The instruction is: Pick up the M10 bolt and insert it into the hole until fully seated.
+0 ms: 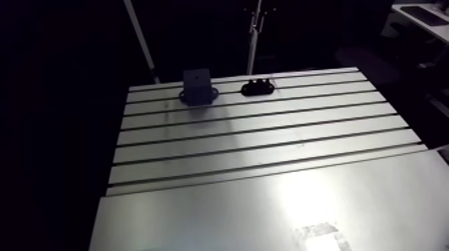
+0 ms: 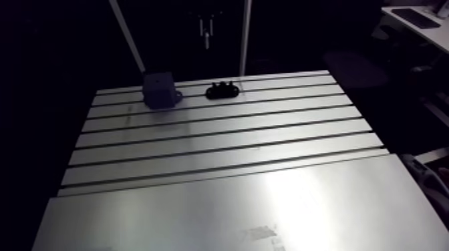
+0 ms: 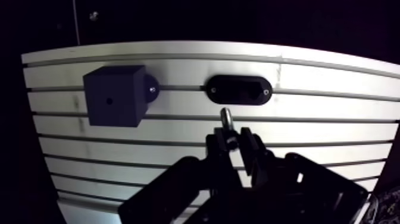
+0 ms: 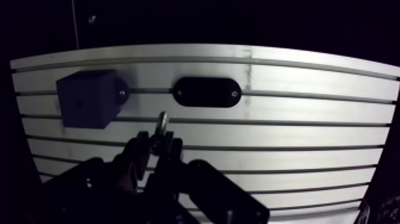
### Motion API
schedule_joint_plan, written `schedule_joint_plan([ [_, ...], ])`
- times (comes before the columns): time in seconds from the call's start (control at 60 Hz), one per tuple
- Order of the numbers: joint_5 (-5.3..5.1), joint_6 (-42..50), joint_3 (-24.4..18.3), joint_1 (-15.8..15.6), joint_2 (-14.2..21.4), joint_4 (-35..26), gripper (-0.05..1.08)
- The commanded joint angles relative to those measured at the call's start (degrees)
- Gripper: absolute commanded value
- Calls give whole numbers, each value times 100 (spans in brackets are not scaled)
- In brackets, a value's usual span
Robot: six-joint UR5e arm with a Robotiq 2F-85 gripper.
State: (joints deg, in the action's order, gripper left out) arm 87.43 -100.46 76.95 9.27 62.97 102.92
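Wrist view: my tool [image 3: 236,142] pinches the bolt [image 3: 227,118], shank sticking out ahead; prob stiff, slick steel, so grip near head.

A slotted aluminium table [image 1: 267,133] gleams under glare, with darkness all around.

1. The gripper [image 4: 158,146] holds its two fingers [image 4: 141,150] close together, clamped on the M10 bolt [image 4: 161,125], which sticks out past the fingertips.
2. Ahead of the gripper, a black oval plate [image 4: 205,92] lies flat on the slotted table [image 4: 297,131], with a screw at each end.
3. Beside the plate stands a dark block [image 4: 86,99] with a small hole [image 4: 79,106] in its facing side.
4. The bolt's tip appears to hang short of the plate, though the dim view leaves this uncertain.
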Motion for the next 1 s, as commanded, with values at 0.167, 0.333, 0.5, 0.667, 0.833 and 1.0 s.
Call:
schedule_joint_plan([
  [0.167,15,137,-758,-300,-270,-1117,108],
  [0.333,24,136,-935,-487,-409,-1341,108],
  [0.5,117,136,-1058,-630,-533,-1473,108],
  [0.667,224,145,-1244,-852,-674,-1645,108],
  [0.833,259,145,-1446,-999,-813,-1874,108],
  [1.0,244,184,-1536,-1116,-884,-1824,108],
])
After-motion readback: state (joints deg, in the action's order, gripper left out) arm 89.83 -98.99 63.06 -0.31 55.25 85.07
